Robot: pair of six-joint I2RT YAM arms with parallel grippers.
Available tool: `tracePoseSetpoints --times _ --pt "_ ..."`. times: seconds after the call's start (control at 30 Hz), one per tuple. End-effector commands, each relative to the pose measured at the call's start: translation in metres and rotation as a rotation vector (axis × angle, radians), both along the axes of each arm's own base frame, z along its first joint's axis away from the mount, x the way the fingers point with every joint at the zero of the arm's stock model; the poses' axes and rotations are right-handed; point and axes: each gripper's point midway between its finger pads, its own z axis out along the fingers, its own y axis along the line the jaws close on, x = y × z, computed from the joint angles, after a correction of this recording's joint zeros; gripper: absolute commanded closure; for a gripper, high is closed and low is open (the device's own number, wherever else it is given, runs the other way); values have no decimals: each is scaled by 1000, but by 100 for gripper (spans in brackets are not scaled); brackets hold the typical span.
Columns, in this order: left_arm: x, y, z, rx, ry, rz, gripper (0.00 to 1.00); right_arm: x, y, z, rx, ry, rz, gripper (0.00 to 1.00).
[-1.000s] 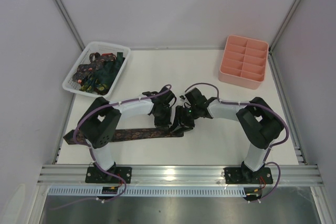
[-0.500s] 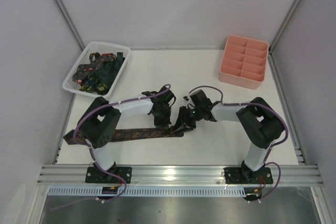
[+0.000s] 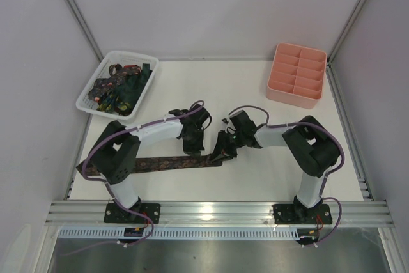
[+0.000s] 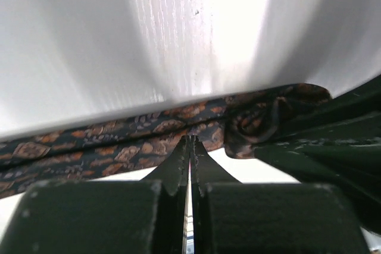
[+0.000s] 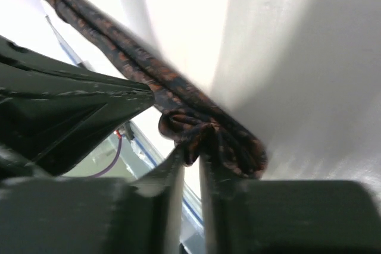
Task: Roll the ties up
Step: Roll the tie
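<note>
A long brown fabric necktie with a fine reddish pattern [image 3: 160, 163] lies flat on the near left of the white counter [image 3: 268, 94], its right end curled into a small roll. The right pincer [image 5: 190, 147] is clamped on that roll. The left pincer [image 4: 189, 142] is pressed together, its tips at the necktie's edge just beside the roll.

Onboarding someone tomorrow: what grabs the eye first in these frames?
A brown tie lies flat across the near table, its right end curled into a small roll pinched by the right gripper; the left gripper sits shut beside it, tips at the tie's edge. Next, the white basket of dark ties rear left and the pink tray rear right.
</note>
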Motion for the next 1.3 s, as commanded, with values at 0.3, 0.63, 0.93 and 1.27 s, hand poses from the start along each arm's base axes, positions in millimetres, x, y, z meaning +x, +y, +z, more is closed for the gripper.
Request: tracePoseSetpoints --times 0.3,0.63,0.93,1.27 --pt "15 -6 44 -61 -85 35 99 2 5 30 66 -70 36 65" --pt "18 -21 73 -149 -104 34 100 7 9 30 107 -58 26 74" --pt "15 -45 72 -269 -51 31 100 7 7 4 58 -20 15 98" --pt "4 -50 45 -269 21 4 99 6 3 8 37 -35 10 100"
